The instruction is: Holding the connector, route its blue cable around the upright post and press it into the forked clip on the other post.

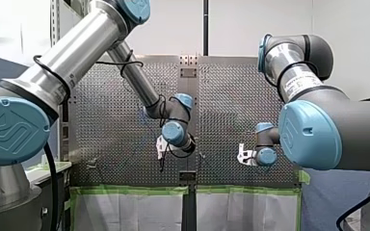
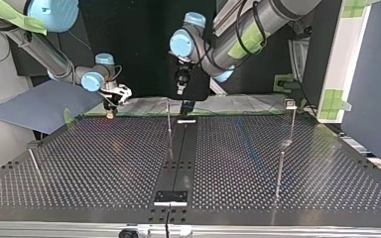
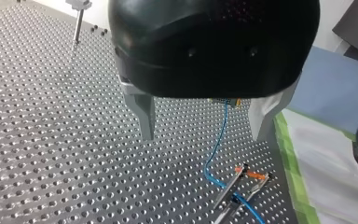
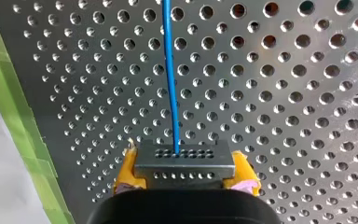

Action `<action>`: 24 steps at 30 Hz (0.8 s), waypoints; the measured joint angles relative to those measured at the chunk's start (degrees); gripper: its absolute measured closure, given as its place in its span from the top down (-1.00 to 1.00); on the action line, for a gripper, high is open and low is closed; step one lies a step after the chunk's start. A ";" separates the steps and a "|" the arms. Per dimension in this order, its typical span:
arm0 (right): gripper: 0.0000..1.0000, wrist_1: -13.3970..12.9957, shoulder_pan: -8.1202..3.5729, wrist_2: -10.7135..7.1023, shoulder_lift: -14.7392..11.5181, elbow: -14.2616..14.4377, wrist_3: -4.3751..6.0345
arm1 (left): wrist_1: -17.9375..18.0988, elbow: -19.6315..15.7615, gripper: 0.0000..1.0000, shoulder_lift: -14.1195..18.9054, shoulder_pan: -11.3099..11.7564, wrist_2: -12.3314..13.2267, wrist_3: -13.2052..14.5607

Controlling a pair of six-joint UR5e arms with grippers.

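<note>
My left arm: brushed silver tubes, pale blue round joint caps. Embossed logo on biggest cap; black ring just beside that cap; thin black cables looped round tube beyond it. My right arm: same silver and blue, dark grey elbow shells, small printed text on tube. Green tape strips on both arms. My left hand: glossy black domed housing, two pale tapered metal fingers. My right hand: black body, yellow pads.

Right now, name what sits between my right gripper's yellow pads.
A dark rectangular connector, clamped there, its thin blue cable running ahead; right wrist view.
</note>
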 joint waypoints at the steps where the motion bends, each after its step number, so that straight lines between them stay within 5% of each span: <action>1: -1.00 0.00 0.03 0.00 0.00 0.00 0.01 | -0.35 -0.44 1.00 0.44 -0.02 -0.12 -0.14; 9: -1.00 -0.03 0.32 -0.05 0.00 0.00 0.02 | -3.75 -4.31 1.00 4.31 -0.15 -0.28 -0.30; 24: -1.00 -0.27 0.85 -0.08 0.04 0.00 0.02 | -4.27 -11.22 1.00 11.21 -0.43 -0.39 0.00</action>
